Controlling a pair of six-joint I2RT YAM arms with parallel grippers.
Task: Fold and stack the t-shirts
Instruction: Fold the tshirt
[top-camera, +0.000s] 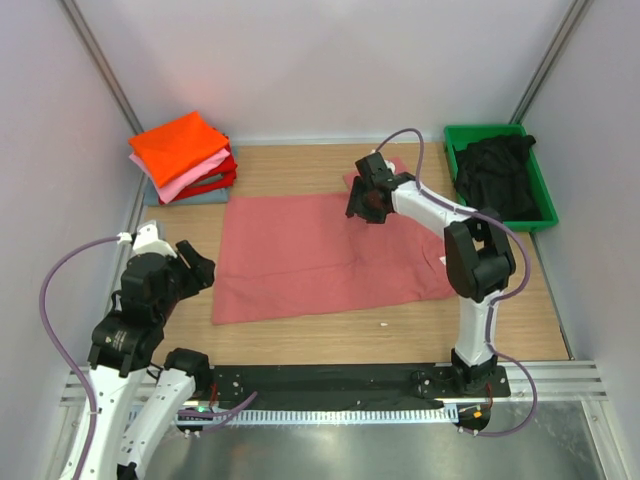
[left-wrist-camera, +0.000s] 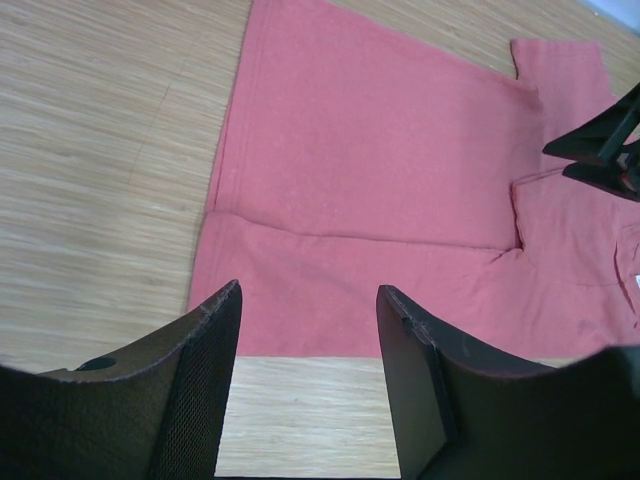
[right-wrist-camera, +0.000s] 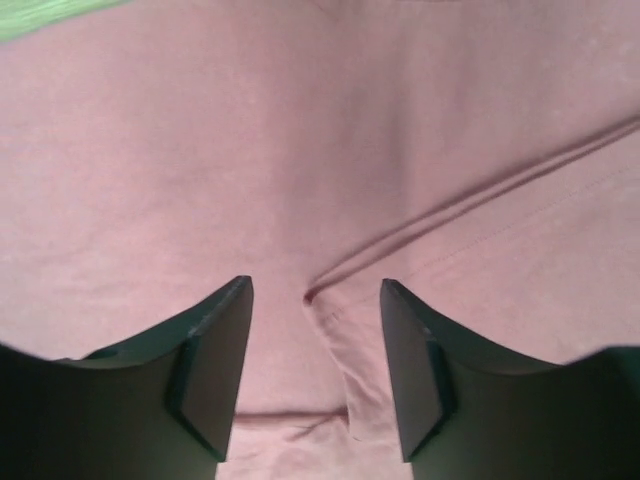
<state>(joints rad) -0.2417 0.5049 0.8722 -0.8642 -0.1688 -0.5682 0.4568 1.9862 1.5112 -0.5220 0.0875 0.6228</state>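
- Centrally, the salmon-red t-shirt (top-camera: 320, 255) lies spread flat on the wooden table (top-camera: 300, 335), with one sleeve poking out toward 1 o'clock.
- Over the shirt's far edge, at about 12 o'clock, hangs the right gripper (top-camera: 366, 203). Its fingers are spread apart with nothing between them, and its wrist view shows a seam and a fold of cloth below the gap.
- At 9 o'clock the left gripper (top-camera: 197, 268) sits just beside the shirt's near-left edge, its fingers likewise parted and empty.
- At 10 o'clock is a stack of folded t-shirts (top-camera: 182, 148): orange on top, then pink, red, and grey-blue at the bottom.
- At 2 o'clock a black t-shirt (top-camera: 495, 175) lies crumpled inside the green bin (top-camera: 455, 135).
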